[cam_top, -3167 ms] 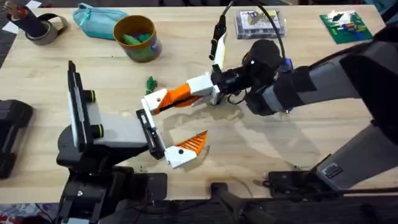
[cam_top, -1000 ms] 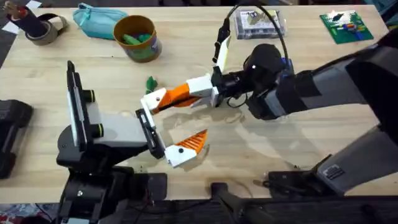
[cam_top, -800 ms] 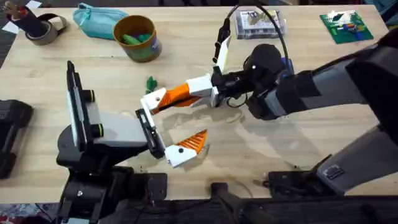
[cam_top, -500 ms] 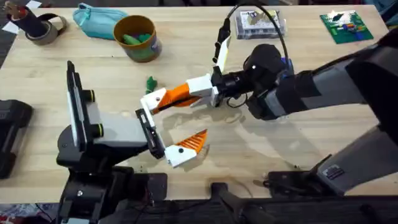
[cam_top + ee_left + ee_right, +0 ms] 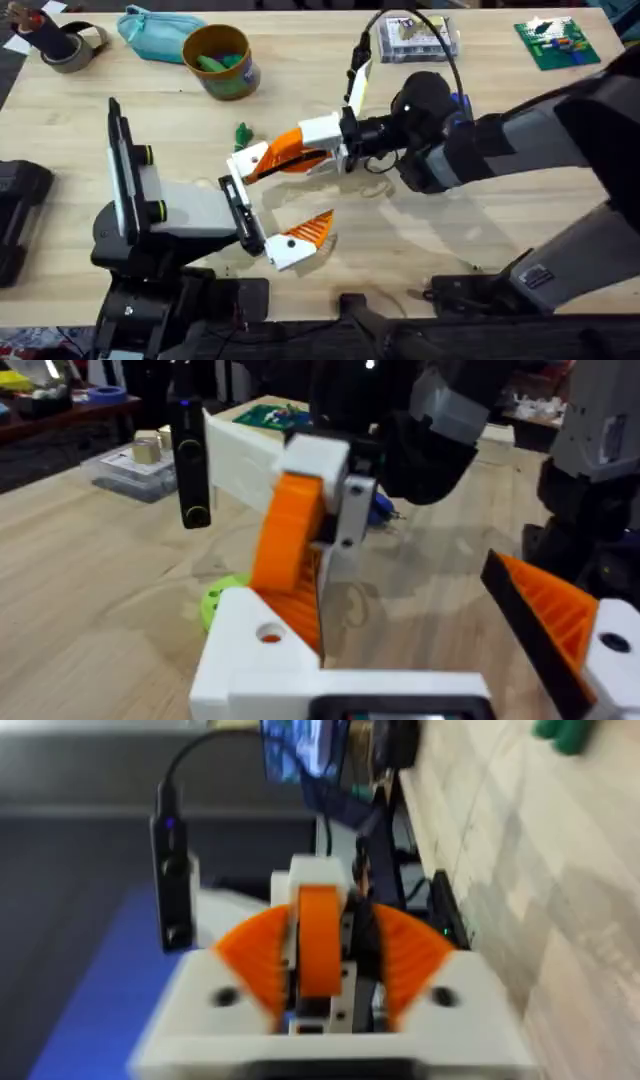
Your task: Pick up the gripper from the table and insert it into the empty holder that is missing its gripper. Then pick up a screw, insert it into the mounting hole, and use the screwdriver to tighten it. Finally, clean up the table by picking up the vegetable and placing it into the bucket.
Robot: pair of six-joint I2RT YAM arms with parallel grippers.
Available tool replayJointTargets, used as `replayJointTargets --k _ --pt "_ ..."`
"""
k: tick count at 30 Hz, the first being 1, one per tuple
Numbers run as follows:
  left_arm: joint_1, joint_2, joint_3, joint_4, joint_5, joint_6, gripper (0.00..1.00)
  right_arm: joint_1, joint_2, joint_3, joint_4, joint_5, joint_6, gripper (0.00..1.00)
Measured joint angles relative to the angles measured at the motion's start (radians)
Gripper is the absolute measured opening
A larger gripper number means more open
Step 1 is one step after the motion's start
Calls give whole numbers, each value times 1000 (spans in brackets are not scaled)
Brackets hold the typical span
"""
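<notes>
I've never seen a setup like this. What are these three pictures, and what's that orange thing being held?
Two robot arms work at a wooden table. One picture looks down from above; the other two come from cameras on each arm's wrist. The right gripper is opening its jaws around a loose orange finger part, the gripper, having brought it to a white holder at the left arm's end. Also there: a bucket and a small green vegetable beside the holder.

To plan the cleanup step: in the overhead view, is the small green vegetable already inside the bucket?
No, the vegetable lies on the table, apart from the bucket.
</notes>
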Motion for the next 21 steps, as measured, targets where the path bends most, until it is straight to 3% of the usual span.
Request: replayJointTargets --k 3,4,5,21 --pt "-2 0 0 -1 11 6 987 0 0 -5 -22 23 0 851" --pt "-2 0 0 -2 12 7 987 0 0 -5 -26 28 -3 950" --pt "-2 0 0 -2 12 7 987 0 0 -5 -36 34 -2 983" --pt "-2 0 0 -2 15 10 987 -5 0 -6 -28 53 -3 996"
